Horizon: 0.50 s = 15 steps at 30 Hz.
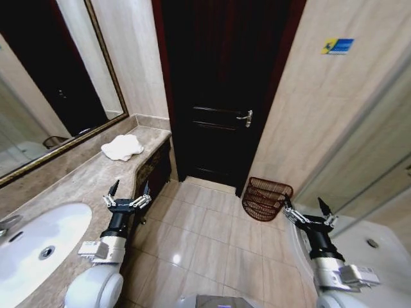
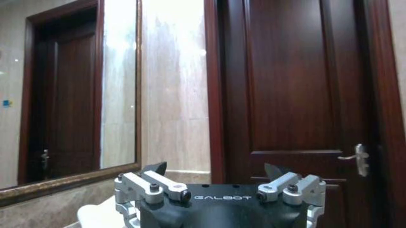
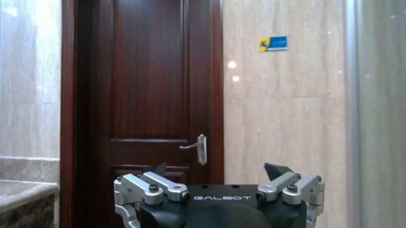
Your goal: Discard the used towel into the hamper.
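- I see the hamper (image 1: 266,199) on the floor tiles, tipped against the wall right of the door (image 1: 221,90); dark reddish-brown open weave, mouth facing the camera. Can't tell if anything is inside.
- It sits ahead of and slightly left of my right gripper (image 1: 307,208), near but apart.
- Towel (image 1: 122,147): white, crumpled, lying on the marble counter (image 1: 77,183) below the mirror (image 1: 45,83). It's ahead of my left gripper (image 1: 128,190), apart from it, and well apart from the hamper across the floor.
- Left gripper: fingers spread wide, nothing between them, hovering over the counter's front edge. On its wrist camera the fingers (image 2: 152,185) point at the door and mirror frame.
- Right gripper: fingers spread too, empty, raised over the floor at the right. Its wrist view (image 3: 219,168) faces the door and the door handle (image 3: 198,148).
- Sink basin (image 1: 35,240): white, oval, set in the counter behind and left of the left gripper; I see only the drain in it.
- Writing: "GALBOT" printed on both gripper bodies in the wrist views.
- Blue and yellow sticker (image 1: 338,46) on the wall high above the right gripper; also on the right wrist view (image 3: 273,43). Its text is too small to read.
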{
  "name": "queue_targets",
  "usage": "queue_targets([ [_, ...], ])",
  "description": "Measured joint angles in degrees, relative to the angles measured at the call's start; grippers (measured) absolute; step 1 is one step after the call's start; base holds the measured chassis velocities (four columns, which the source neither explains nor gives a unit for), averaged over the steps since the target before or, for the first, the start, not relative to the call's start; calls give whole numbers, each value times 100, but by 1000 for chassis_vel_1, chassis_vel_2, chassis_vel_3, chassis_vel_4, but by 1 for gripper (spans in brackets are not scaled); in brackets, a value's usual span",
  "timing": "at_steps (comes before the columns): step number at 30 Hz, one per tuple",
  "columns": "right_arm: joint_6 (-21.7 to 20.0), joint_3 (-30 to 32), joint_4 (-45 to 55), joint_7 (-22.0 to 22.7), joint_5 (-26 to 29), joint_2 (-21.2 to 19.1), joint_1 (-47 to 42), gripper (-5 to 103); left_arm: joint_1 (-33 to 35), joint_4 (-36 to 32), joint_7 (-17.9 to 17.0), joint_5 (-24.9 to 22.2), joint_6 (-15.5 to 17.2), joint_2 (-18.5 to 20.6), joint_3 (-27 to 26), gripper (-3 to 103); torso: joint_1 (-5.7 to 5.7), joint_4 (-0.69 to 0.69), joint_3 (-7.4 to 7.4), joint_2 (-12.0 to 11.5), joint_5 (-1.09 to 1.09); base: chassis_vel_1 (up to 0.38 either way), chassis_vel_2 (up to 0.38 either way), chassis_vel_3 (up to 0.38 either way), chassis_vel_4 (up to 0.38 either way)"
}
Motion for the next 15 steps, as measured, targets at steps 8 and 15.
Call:
queue_targets([
  [8, 0, 5, 23, 14, -12, 29, -16, 100, 12, 5, 1, -14, -24, 29, -24, 100, 0, 0, 0, 0, -2, -51, 148, 160, -30],
  [15, 0, -2, 48, 17, -41, 54, -34, 100, 19, 34, 1, -34, -74, 49, -43, 100, 0, -1, 0, 0, -1, -30, 148, 145, -31],
])
